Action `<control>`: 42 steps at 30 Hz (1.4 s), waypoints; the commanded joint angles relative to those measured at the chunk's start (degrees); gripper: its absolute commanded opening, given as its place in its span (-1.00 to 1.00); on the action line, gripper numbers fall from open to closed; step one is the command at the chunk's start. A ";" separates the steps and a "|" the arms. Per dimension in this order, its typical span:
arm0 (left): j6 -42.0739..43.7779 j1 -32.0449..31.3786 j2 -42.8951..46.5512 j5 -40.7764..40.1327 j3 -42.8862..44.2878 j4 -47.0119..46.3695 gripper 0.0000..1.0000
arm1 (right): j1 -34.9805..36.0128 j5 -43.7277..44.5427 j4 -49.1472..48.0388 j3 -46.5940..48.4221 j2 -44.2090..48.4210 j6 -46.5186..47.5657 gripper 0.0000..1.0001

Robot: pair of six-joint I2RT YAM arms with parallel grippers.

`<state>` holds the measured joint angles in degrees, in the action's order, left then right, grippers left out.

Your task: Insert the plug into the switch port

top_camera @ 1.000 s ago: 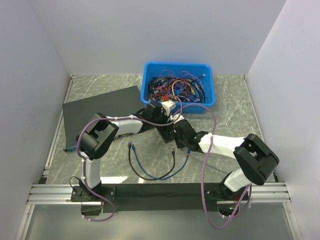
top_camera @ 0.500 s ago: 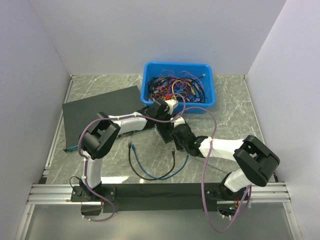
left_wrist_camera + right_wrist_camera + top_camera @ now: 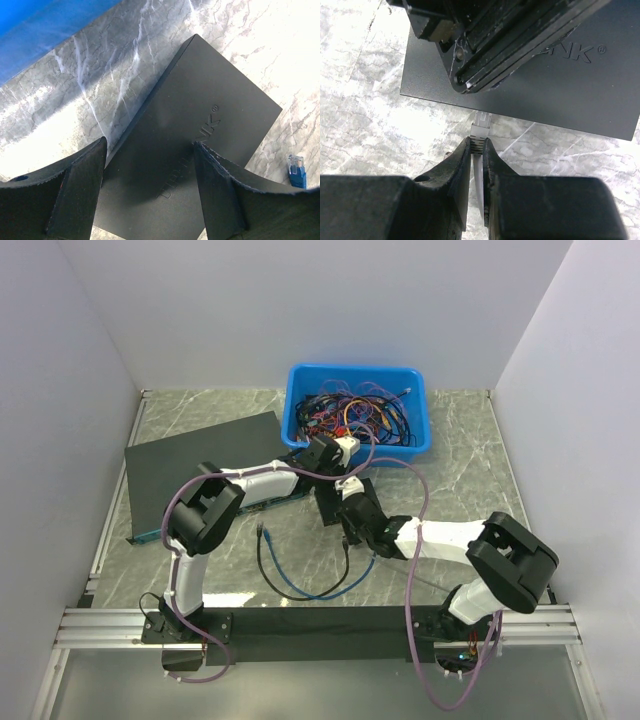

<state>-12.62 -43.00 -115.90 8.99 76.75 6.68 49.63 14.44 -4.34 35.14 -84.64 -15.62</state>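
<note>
The small black box (image 3: 200,125) lies flat on the marble table, seen also from above (image 3: 327,502). My left gripper (image 3: 150,142) hangs open over it, one finger (image 3: 75,190) at its left edge and the other over its top. My right gripper (image 3: 476,141) is shut on the ribbed boot of the plug (image 3: 481,124). The plug's clear tip meets the box's near narrow edge (image 3: 520,116). The switch port itself is hidden under that edge. In the top view the right gripper (image 3: 347,510) sits just in front of the box, with a thin grey cable (image 3: 368,565) trailing from it.
A blue bin (image 3: 415,425) of tangled cables stands behind the box. A large flat black unit (image 3: 200,460) lies at the left. A loose blue-booted connector (image 3: 296,171) rests beside the box. A black cable (image 3: 268,575) loops with the blue one near the front rail.
My right gripper has carried the plug left and forward up to the box's edge. My left gripper has shifted back over the box and opened slightly wider.
</note>
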 commanded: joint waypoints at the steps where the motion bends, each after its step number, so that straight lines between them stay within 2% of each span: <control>1: -2.58 -5.51 -2.58 9.64 -2.57 11.25 0.43 | 1.09 -0.29 -22.12 5.29 2.11 -1.26 -0.91; 2: -2.58 -5.51 -2.49 9.38 -2.57 11.34 0.44 | 1.17 0.50 -21.94 5.29 2.11 -1.35 -0.83; 3: -2.58 -5.34 -2.41 9.29 -2.57 11.34 0.43 | 1.17 0.85 -21.68 5.29 2.20 -1.43 -0.59; 6: -2.67 -5.16 -2.40 8.94 -2.40 11.69 0.43 | 1.09 3.14 -19.57 6.25 1.68 -2.13 -0.25; 8: -2.67 -5.07 -2.32 8.41 -2.31 11.87 0.42 | 1.09 4.10 -17.73 6.96 1.67 -2.31 -0.14; 18: -3.37 -4.19 0.49 4.72 -3.80 12.04 0.43 | 2.32 6.74 -10.96 6.70 5.80 -3.45 -0.10; 27: -4.34 -2.17 0.94 1.38 -1.44 11.69 0.44 | 3.81 8.76 -6.74 4.86 12.56 -4.33 -0.10; 32: -8.99 -1.21 2.16 -5.10 1.47 10.64 0.45 | 3.72 10.34 -5.59 1.87 16.96 -4.95 -0.10; 39: -13.13 0.02 6.64 -13.82 6.47 11.60 0.51 | 3.81 11.40 -4.98 -0.24 18.54 -6.62 -0.10; 42: -14.71 0.64 9.80 -16.98 5.87 11.61 0.52 | 3.81 11.58 -5.15 -1.38 18.99 -7.76 -0.10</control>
<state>-24.58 -43.11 -112.42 -1.96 80.40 17.87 53.47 23.68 -7.31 34.74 -67.61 -21.56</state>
